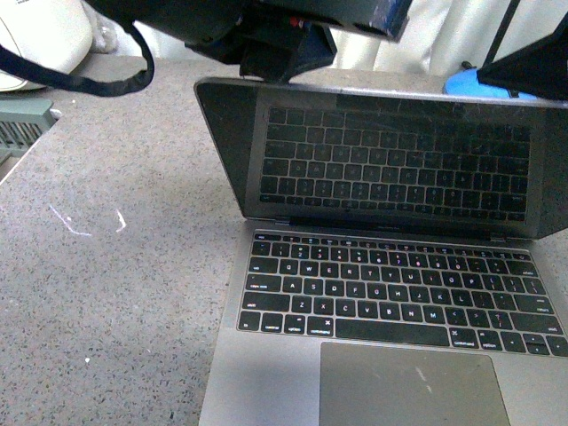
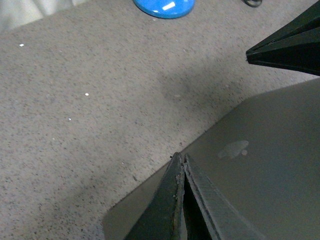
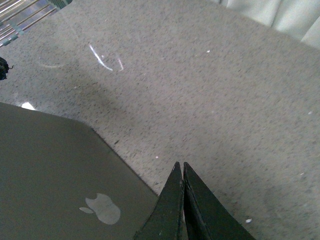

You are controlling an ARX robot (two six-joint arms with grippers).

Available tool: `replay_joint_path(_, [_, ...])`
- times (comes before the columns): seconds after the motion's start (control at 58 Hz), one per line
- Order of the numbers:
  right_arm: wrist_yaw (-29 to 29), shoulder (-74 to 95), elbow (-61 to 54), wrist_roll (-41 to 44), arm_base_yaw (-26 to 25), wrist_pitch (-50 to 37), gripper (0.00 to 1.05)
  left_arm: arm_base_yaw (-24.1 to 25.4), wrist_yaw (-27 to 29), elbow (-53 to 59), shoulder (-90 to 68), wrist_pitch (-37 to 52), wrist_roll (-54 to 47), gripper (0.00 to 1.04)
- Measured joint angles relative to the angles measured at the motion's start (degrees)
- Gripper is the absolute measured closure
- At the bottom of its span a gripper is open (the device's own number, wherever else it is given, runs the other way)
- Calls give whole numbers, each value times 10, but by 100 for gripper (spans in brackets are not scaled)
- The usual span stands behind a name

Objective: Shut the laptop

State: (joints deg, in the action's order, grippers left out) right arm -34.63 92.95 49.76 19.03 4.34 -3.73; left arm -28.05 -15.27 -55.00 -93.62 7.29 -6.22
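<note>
The space-grey laptop [image 1: 390, 302] stands open on the speckled grey table, its lid tilted partway forward and its dark screen [image 1: 390, 160] mirroring the black keys. The lid's back with the apple logo shows in the left wrist view [image 2: 265, 170] and in the right wrist view [image 3: 45, 170]. My left gripper [image 2: 179, 157] is shut and empty, its tip over the lid's back near the top edge; in the front view its dark body [image 1: 266, 40] hangs behind the lid's top right. My right gripper [image 3: 179, 165] is shut and empty, just beyond the lid's corner, and shows at the upper left.
A blue round object [image 1: 461, 84] lies behind the laptop, also in the left wrist view [image 2: 164, 6]. A white appliance [image 1: 35, 35] and a grey rack [image 1: 22, 124] stand at the far left. Bare table [image 1: 115, 293] lies left of the laptop.
</note>
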Motion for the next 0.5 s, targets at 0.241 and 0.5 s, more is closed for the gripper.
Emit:
replay_joint_path(0.241, [22, -52, -64, -49, 9, 19, 104, -16, -24, 60, 46, -24, -4, 101])
replay_joint_path(0.5, [99, -147, -141, -167, 20, 69, 104, -43, -94, 138, 139, -114, -2, 101])
